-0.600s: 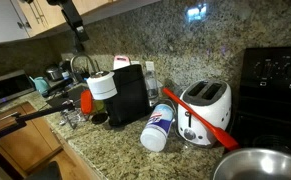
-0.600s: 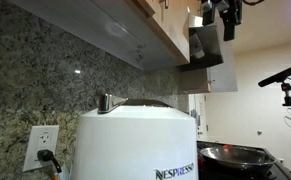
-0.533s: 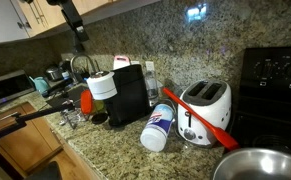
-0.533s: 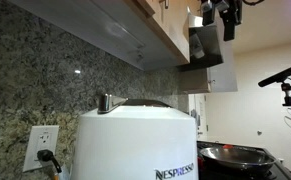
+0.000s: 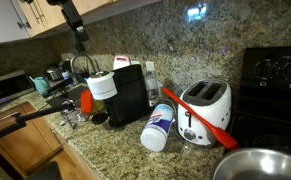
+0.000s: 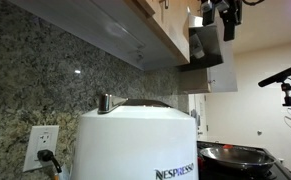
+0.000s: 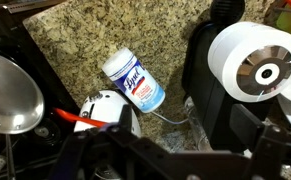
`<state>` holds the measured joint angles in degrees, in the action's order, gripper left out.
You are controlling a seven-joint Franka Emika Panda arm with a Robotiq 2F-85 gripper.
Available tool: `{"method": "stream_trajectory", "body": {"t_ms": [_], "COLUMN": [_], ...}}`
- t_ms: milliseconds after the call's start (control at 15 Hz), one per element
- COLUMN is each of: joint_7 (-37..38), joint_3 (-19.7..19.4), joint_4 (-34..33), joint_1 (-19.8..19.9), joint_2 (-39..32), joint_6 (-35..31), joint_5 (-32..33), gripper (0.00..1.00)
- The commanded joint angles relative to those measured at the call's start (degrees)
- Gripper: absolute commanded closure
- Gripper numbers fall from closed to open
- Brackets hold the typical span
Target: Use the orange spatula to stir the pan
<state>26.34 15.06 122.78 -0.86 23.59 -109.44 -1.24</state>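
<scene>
Granite countertop carried the orange spatula propped slantwise against the white toaster, near the pan, while the gripper hung high by the cabinets, jaws spread and empty, likely staged for reaching down.

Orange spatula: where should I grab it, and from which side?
Likely best: grip the slim handle of the long red-orange spatula near its upper end, from above, jaws across its width: it lies slanted over the white toaster, blade end low beside the shiny round silver pan.
</scene>
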Motion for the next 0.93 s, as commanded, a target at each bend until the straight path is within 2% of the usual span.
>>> {"method": "stream_trajectory", "body": {"t_ms": [0, 467, 667, 867], "joint_7": [0.36, -0.45, -1.08, -0.20], "joint_3": [-0.87, -1.04, -1.17, -2.91], "joint_4": [-0.14, -0.19, 0.22, 0.46], "joint_1": [-1.06, -1.19, -1.07, -0.56], "joint_2": [-0.17, -0.96, -2.05, -3.81], "joint_6": [0.13, -1.35, -6.83, -11.45], "joint_5": [0.45, 0.69, 2.02, 0.12], "gripper": [0.00, 0.00, 0.00, 0.00]}}
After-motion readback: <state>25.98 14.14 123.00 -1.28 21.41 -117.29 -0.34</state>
